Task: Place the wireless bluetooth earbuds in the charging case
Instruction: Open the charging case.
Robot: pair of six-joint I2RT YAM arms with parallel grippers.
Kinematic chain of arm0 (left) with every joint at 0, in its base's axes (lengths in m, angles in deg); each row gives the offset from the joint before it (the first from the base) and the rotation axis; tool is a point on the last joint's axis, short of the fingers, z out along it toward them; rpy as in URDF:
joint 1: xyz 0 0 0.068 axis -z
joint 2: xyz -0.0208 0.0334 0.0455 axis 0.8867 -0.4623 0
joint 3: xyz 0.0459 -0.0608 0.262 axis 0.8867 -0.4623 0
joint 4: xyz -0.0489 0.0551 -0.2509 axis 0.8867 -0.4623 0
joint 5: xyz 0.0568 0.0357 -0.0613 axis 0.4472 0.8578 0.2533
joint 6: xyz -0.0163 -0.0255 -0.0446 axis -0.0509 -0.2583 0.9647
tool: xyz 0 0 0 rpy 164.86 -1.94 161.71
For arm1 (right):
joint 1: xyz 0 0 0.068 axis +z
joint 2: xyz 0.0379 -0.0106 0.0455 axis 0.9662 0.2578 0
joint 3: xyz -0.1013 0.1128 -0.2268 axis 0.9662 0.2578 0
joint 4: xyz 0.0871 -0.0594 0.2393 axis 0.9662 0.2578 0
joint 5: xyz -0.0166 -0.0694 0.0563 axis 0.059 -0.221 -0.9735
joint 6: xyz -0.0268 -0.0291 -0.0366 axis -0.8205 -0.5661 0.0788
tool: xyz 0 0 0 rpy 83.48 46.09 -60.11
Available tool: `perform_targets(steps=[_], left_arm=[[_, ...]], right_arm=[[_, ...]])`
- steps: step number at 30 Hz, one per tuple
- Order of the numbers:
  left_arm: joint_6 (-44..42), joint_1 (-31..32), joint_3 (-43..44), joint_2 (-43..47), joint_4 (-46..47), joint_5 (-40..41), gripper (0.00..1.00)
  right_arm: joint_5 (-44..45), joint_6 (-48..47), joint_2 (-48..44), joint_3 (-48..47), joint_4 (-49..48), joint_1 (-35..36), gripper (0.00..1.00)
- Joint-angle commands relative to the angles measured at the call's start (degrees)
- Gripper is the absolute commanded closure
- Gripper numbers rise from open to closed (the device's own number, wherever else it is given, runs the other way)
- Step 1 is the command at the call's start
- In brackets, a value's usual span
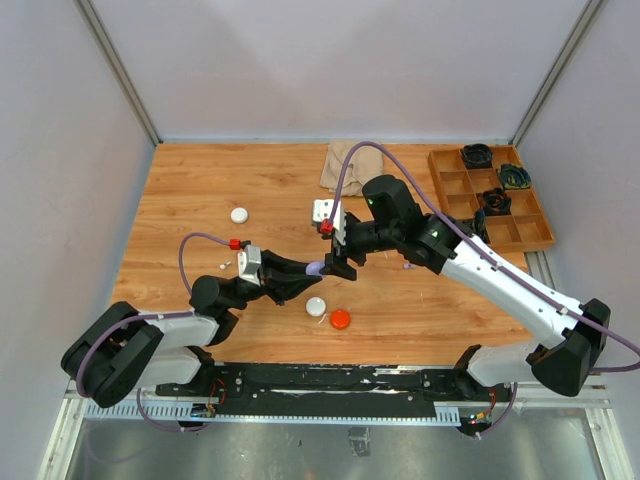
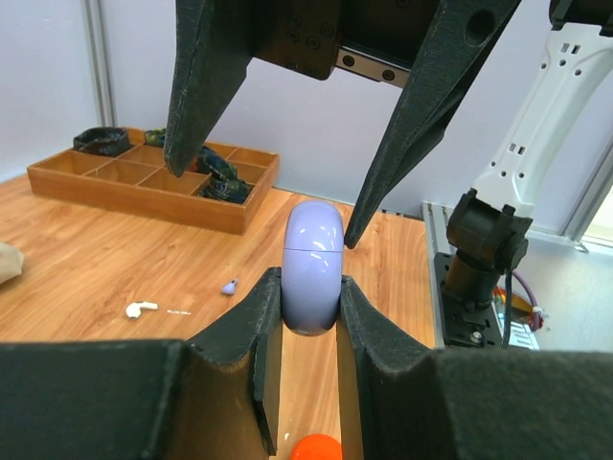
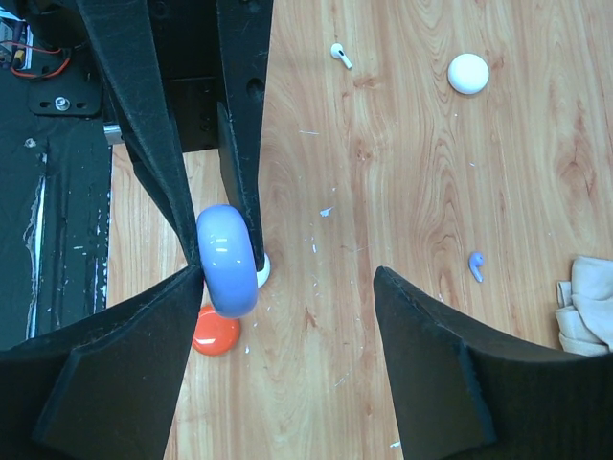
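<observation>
Now our left end effector (image 2: 305, 311) pinches the purple charging case (image 2: 314, 268) in the air. Our right end effector (image 3: 287, 278), spread wide, could bump it loose. Farther out, a white earbud (image 2: 141, 309) and a purple earbud (image 2: 229, 286) lie on the surface (image 1: 200, 180).

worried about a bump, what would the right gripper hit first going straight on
The right gripper would probably meet the purple charging case clamped in the left gripper, close ahead by one finger; depth is unclear.
</observation>
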Motion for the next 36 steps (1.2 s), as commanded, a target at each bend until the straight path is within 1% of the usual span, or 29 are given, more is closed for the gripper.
perform_targets(steps=[1,13,36], left_arm=[[0.27,-0.2,-0.33,0.75,12.75,0.51,1.0],[1.14,-0.2,-0.18,0.68,13.72,-0.08,1.0],[-0.34,-0.2,-0.05,0.36,12.77,-6.78,1.0]], right_arm=[[1.39,0.56,-0.23,0.74,-1.13,1.56,0.27],[6.2,-0.49,0.02,0.58,-0.4,2.52,0.27],[13.31,-0.52,-4.31,1.47,-2.1,2.66,0.27]])
